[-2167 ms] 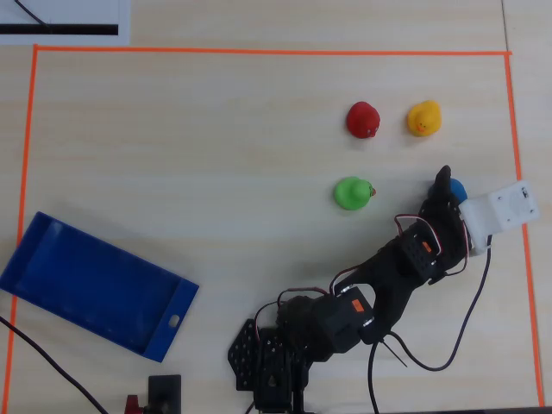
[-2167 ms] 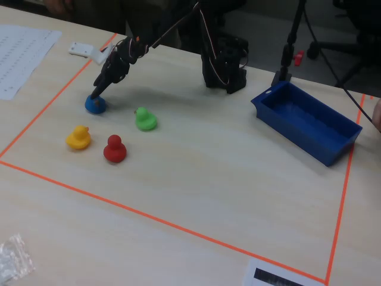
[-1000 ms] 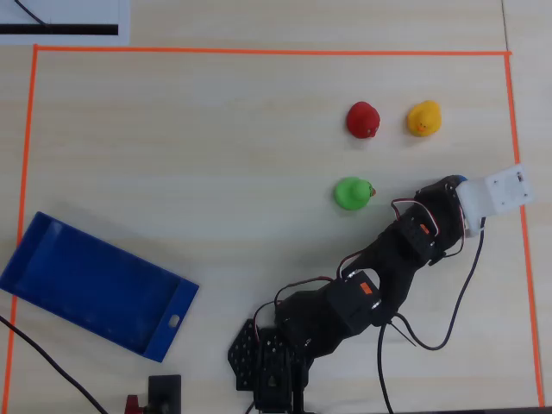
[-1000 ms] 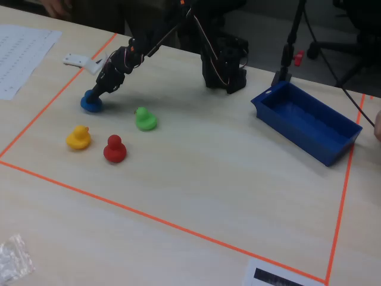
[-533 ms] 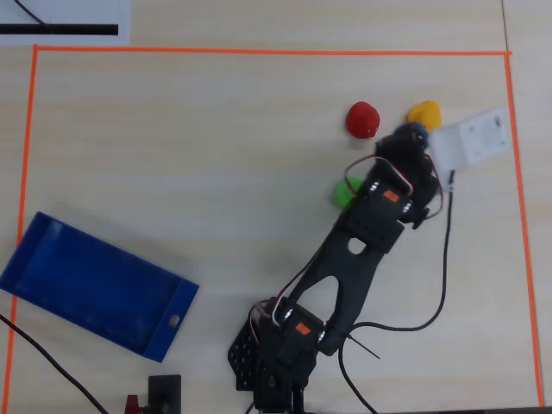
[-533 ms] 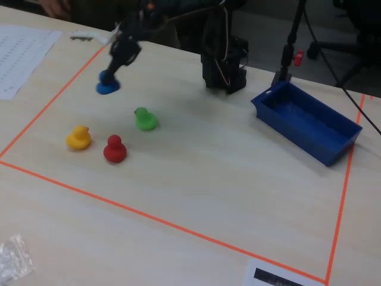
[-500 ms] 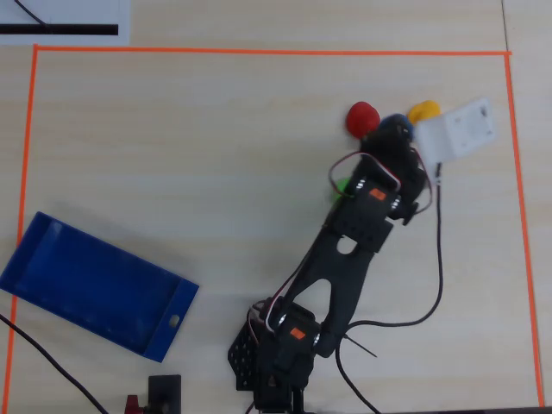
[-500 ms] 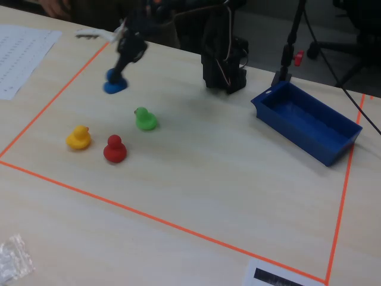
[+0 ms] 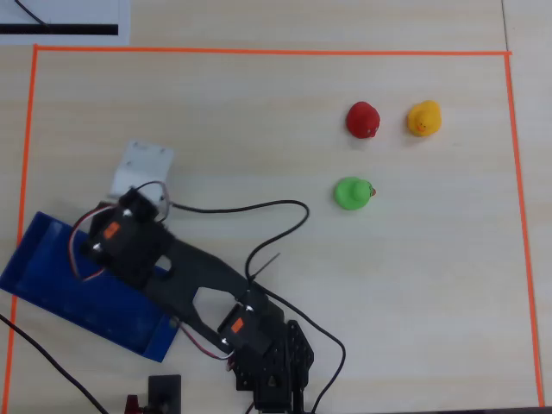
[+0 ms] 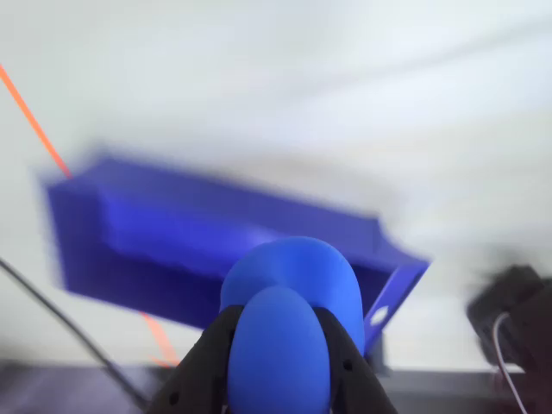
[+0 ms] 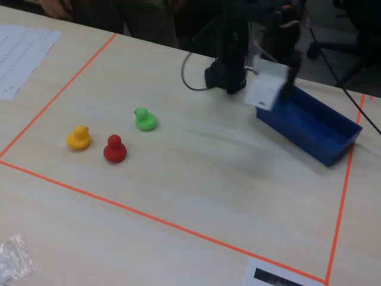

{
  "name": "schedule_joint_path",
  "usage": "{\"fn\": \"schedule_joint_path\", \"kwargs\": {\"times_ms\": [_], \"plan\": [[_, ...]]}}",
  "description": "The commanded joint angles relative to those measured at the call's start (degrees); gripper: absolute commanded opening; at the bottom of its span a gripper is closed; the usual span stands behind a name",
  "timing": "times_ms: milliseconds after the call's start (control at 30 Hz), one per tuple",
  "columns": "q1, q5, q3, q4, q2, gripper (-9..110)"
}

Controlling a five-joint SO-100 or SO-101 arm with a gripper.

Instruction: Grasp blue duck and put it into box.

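My table (image 9: 216, 112) is light wood grain with an orange tape line (image 9: 259, 52) marking out a big rectangle on it. Sitting on it inside the tape: a red duck (image 9: 363, 119) and a yellow duck (image 9: 423, 118) side by side, and a green duck (image 9: 353, 192) on its own a little nearer my base (image 9: 272, 379), which is parked at the table's near edge in the overhead view. The blue box (image 9: 60, 280) lies over on the left, one corner reaching the tape. Outside the tape there's a printed sheet (image 11: 21, 50) and a crinkly clear bag (image 11: 12, 259).
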Motion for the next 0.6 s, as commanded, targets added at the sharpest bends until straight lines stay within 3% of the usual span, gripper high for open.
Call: {"fn": "schedule_joint_path", "kwargs": {"times_ms": [0,167,267,333,433,533,567], "plan": [[-6.77,0.79,-0.18,-0.18,-2.64,0],[-11.43,-1.32,4.75,-0.09,-2.9,1],[-13.18,-3.87,9.58,-0.09,-2.55,32],[-12.83,-4.92,12.74,-1.23,-2.2,41],[-9.84,-4.92,16.79,-4.57,-0.88,44],[-4.83,-5.8,19.6,-6.94,1.85,38],[-2.72,-6.33,21.27,-8.35,3.87,31]]}}
